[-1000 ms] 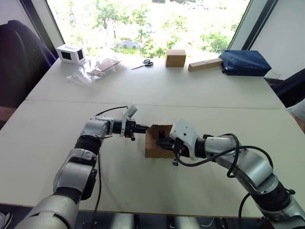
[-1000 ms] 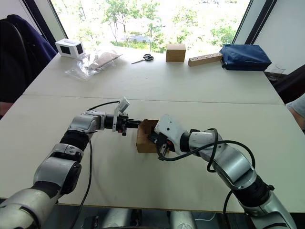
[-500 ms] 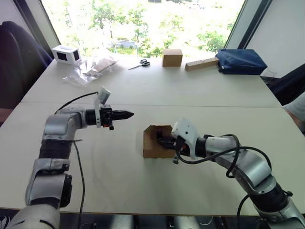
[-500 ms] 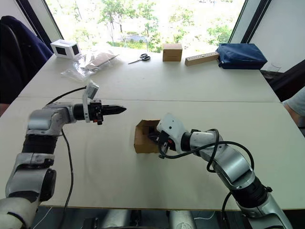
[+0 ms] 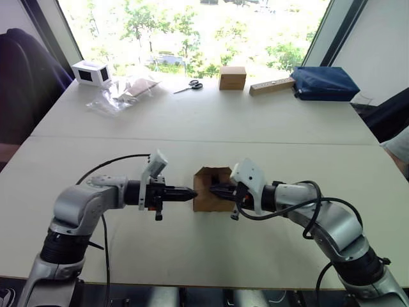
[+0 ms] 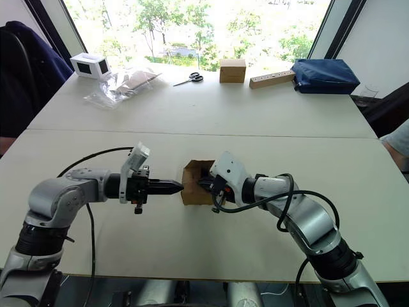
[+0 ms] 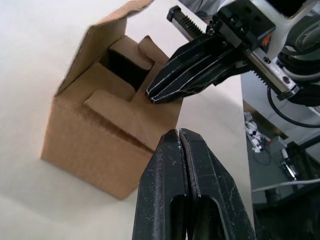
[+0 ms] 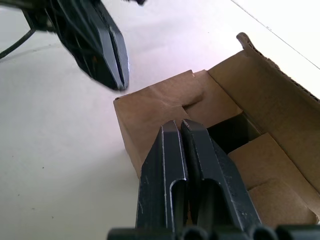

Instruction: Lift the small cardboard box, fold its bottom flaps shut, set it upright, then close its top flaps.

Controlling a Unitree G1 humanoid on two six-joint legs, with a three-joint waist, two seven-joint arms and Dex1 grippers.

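Note:
The small cardboard box (image 5: pixel 206 203) stands on the table near its front middle. Its open end faces up, with one flap (image 7: pixel 107 27) raised on the far side and the inner flaps (image 8: pixel 165 107) partly folded in. My left gripper (image 5: pixel 192 191) is shut, and its tip points at the box's left wall, touching it or nearly so. My right gripper (image 5: pixel 214 189) is shut too, with nothing in it. It reaches in from the right, and its tips lie over a folded-in flap at the box's top. The left wrist view has both tips close together, my own left gripper (image 7: pixel 178 132) and my right gripper (image 7: pixel 152 97).
Along the far edge lie a white box (image 5: pixel 92 72), clear plastic bags (image 5: pixel 124 93), scissors (image 5: pixel 190 85), a smaller cube-like brown box (image 5: pixel 232 77), a long tan block (image 5: pixel 273 86) and a blue bag (image 5: pixel 327 83). A person's sleeve (image 5: pixel 401 146) shows at the right.
Half a second ago my left arm had swung out to the left, away from the box. It has now come back higher, to the box's left wall. My right gripper stays at the box top.

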